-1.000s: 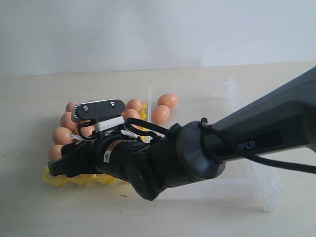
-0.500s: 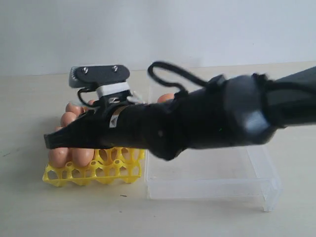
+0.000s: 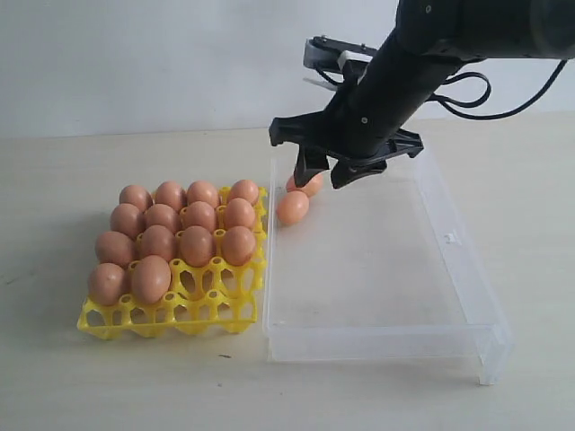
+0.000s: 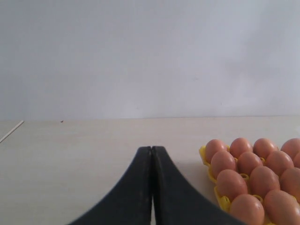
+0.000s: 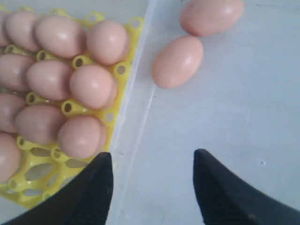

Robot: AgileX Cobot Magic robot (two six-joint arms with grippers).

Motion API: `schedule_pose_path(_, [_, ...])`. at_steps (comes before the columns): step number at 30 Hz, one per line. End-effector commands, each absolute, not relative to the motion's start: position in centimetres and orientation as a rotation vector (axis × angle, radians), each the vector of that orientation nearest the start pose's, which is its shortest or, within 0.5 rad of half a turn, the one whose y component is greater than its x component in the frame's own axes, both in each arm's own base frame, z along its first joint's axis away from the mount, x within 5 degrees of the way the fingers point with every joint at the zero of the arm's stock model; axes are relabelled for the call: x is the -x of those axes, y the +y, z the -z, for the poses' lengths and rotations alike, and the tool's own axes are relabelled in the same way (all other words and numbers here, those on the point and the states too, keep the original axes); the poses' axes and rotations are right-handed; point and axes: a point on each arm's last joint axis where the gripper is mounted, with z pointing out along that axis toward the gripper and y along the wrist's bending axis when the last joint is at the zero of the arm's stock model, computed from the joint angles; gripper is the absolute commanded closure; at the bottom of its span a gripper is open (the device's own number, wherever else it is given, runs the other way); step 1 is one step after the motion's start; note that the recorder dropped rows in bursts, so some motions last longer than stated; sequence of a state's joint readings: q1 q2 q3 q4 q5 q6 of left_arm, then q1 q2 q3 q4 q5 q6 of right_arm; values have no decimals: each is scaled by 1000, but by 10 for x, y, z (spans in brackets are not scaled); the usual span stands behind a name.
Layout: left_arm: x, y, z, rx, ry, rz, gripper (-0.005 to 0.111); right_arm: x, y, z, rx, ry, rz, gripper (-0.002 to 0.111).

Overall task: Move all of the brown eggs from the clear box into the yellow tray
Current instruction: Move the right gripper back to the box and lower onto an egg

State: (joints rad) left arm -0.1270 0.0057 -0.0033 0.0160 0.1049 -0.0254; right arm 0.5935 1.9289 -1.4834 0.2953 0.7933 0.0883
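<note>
Several brown eggs (image 3: 180, 241) fill the back cups of the yellow tray (image 3: 207, 316) on the left. Two more brown eggs (image 3: 293, 207) lie touching in the far left corner of the clear box (image 3: 386, 269). My right gripper (image 3: 328, 176) hangs open and empty just above that pair. In the right wrist view its fingertips (image 5: 104, 159) straddle bare box floor (image 5: 225, 108), with the two eggs (image 5: 178, 61) ahead and the tray (image 5: 37, 174) beside the box wall. My left gripper (image 4: 152, 149) is shut and empty over the table beside the tray's eggs (image 4: 234, 183).
The tray's front row of cups (image 3: 171, 314) holds two eggs, in its left cups. The clear box's left wall (image 3: 268, 269) stands against the tray. A pale wall (image 3: 135, 54) rises behind the table.
My right arm has swung away from over the yellow tray, up and to the right, and now hangs over the clear box's far left corner. The tray is no longer hidden by it.
</note>
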Motion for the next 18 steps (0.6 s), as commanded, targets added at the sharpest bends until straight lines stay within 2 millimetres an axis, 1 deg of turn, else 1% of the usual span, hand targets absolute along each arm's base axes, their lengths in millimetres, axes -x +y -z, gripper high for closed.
schedule_pose_path(1, [-56,-7,-204,-86,1585,116,107,-362,246,-201,384,2813,-567,49])
schedule_pose_path(3, [-56,-7,-204,-86,1585,116,107,-373,247,-195,322,2812,-614,49])
schedule_pose_path(9, [-56,-7,-204,-86,1585,116,107,-396,260,-172,132,2816,-753,49])
schedule_pose_path(15, [-56,-7,-204,-86,1585,116,107,-413,269,-153,-52,2816,-780,50])
schedule_pose_path(18, [-56,-7,-204,-86,1585,116,107,-417,270,-147,-88,2813,-780,50])
